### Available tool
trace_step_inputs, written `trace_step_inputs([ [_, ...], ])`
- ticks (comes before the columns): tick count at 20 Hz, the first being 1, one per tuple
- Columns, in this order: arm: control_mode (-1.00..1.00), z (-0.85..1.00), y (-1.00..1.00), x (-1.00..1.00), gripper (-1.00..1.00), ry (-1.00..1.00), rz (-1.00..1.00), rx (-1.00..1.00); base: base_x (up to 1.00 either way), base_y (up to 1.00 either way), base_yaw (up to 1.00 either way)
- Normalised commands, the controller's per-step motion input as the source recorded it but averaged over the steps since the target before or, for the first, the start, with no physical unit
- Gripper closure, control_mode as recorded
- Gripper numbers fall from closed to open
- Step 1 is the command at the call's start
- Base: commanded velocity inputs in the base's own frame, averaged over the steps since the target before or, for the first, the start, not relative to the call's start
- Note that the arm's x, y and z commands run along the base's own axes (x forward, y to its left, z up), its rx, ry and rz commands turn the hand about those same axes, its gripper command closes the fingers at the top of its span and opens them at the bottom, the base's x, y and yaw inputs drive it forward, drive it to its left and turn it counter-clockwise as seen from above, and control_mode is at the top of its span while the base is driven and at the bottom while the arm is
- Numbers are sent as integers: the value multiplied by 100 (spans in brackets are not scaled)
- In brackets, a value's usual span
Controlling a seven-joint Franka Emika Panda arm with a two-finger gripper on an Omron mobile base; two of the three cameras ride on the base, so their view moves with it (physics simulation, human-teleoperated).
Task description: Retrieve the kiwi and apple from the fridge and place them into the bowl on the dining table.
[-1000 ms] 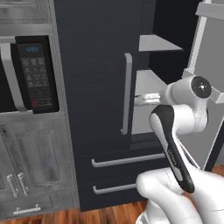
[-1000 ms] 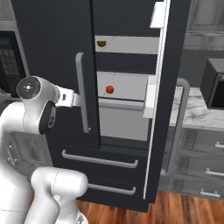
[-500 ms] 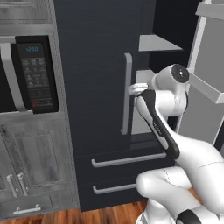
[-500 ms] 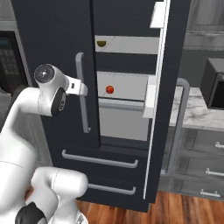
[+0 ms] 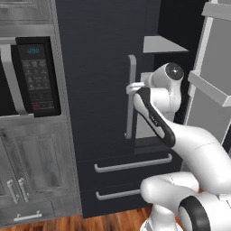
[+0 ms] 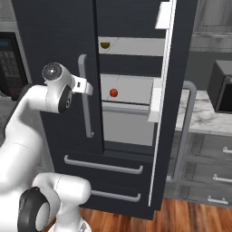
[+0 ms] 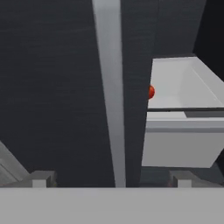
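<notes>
With the right door swung open, the fridge (image 6: pixel 63 54) shows the apple (image 6: pixel 113 93) on its middle shelf, kiwi (image 6: pixel 104 45) on the shelf above. Gripper (image 6: pixel 86 87) hangs wide open and empty beside the left door handle (image 6: pixel 84 97). Apple looks firm, light, glossy, likely slippery: pinch across its widest part.

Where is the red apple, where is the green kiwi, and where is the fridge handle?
apple (image 6: pixel 113 93): right base view, its middle.
kiwi (image 6: pixel 105 45): right base view, its rounded underside.
fridge handle (image 5: pixel 131 97): left base view, mid-bar.
</notes>
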Motion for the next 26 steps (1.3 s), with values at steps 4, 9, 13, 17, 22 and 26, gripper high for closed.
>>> trace_step_inputs([
  [4,-100,-23,14,46,-100,0,0,0,0,0,0],
  [9,-100,-14,2,51,-100,0,0,0,0,0,0],
  [13,-100,-3,0,47,-100,0,0,0,0,0,0],
  [17,-100,0,-3,48,-100,0,0,0,0,0,0],
  [22,-100,-2,0,48,-100,0,0,0,0,0,0],
  [26,-100,-7,0,46,-100,0,0,0,0,0,0],
])
